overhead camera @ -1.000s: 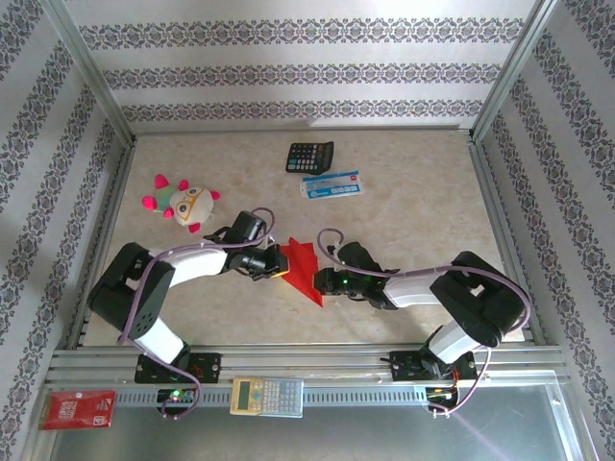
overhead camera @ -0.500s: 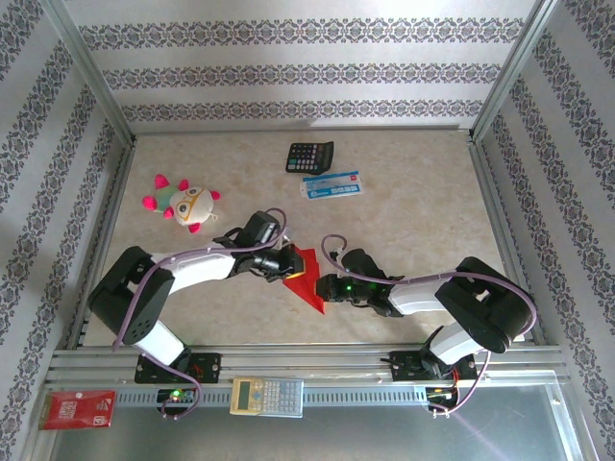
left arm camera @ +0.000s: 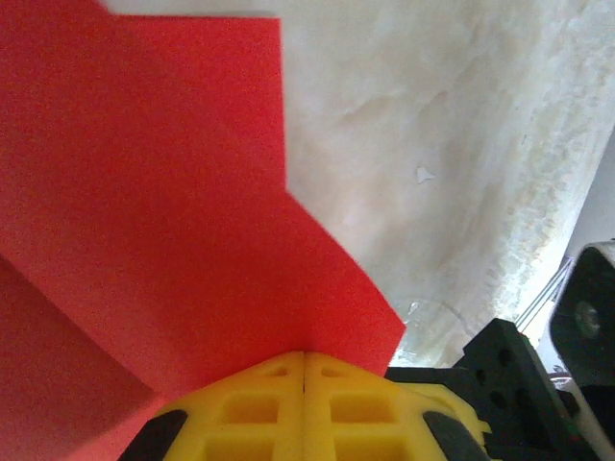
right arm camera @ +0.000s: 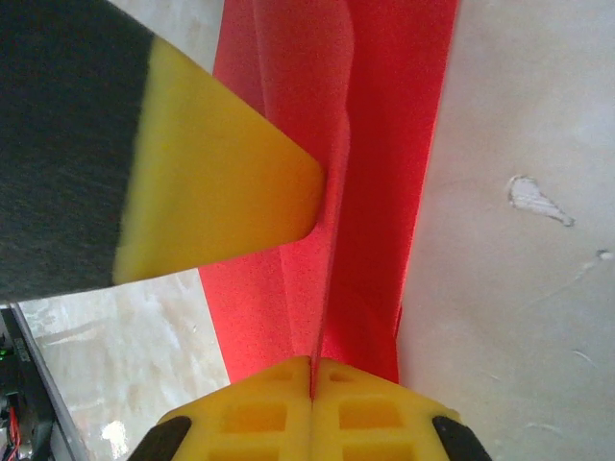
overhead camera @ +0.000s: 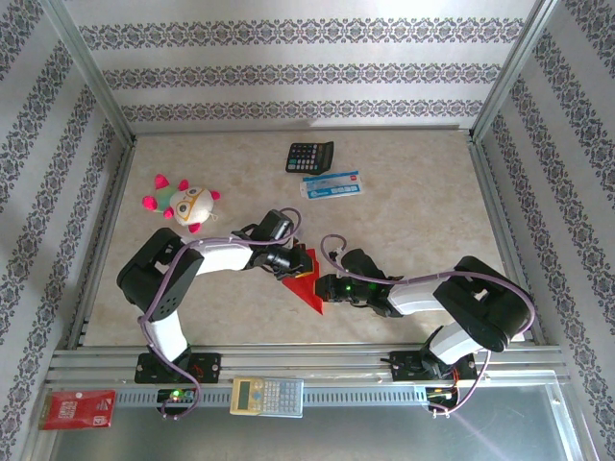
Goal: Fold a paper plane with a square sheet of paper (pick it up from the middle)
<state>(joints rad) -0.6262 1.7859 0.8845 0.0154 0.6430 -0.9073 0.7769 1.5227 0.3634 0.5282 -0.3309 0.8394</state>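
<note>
Table (overhead camera: 413, 230): calculator (overhead camera: 309, 156), blue packet (overhead camera: 332, 184), plush toy (overhead camera: 183, 203).

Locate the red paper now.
In the top view, the red paper lies centre-front on the table: the right claw pinches it, and the shut left claw touches it.

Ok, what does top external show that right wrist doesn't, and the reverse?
Only top external: the black calculator, plush toy and blue packet farther back. Only right wrist: a raised crease in the red paper running into the shut right pincer, a left pincer fingertip against it. Both: the red paper between the two pincers.
</note>
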